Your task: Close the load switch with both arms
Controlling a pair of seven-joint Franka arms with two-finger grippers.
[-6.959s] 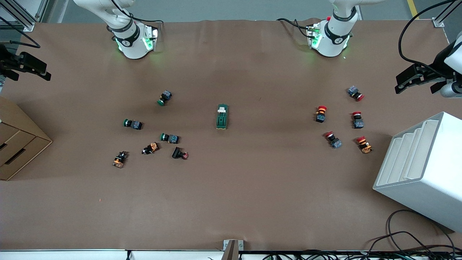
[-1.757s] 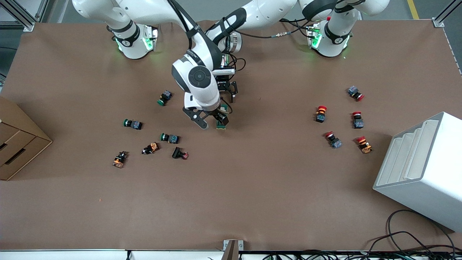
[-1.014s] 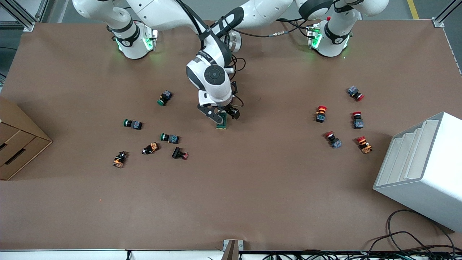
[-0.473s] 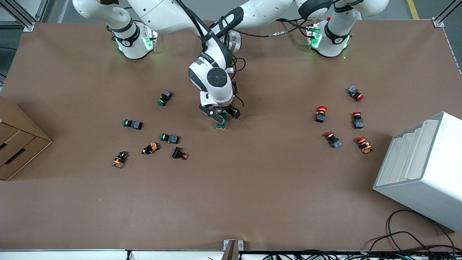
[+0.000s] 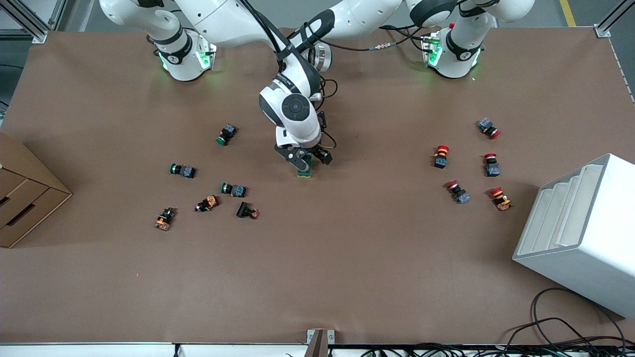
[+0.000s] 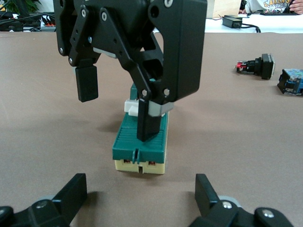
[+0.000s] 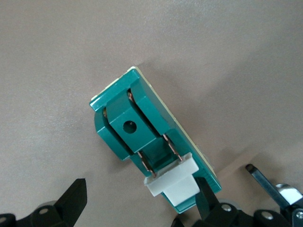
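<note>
The load switch [image 5: 304, 171] lies mid-table, a dark green block with a white lever [image 7: 173, 182]. My right gripper [image 5: 310, 158] hangs open just over it. In the left wrist view the right gripper [image 6: 118, 101] has one finger [image 6: 149, 118] down on the switch's [image 6: 140, 142] ridged top beside the lever, the other clear of it. In the right wrist view one finger is over the lever end of the switch [image 7: 142, 123], the other off to the left over bare table. My left gripper [image 6: 139, 194] is open, low on the table, just short of the switch's end that faces the bases. The right arm mostly hides it in the front view.
Green-capped push-buttons [image 5: 225, 134] and orange ones lie toward the right arm's end, red-capped ones [image 5: 440, 155] toward the left arm's end. A white rack [image 5: 580, 233] and a cardboard box [image 5: 25, 198] stand at the table's ends. Cables lie along the front edge.
Both arms have come in from the table's ends to the switch. Over the last second the right gripper has sunk slightly onto it; the switch has not moved.
</note>
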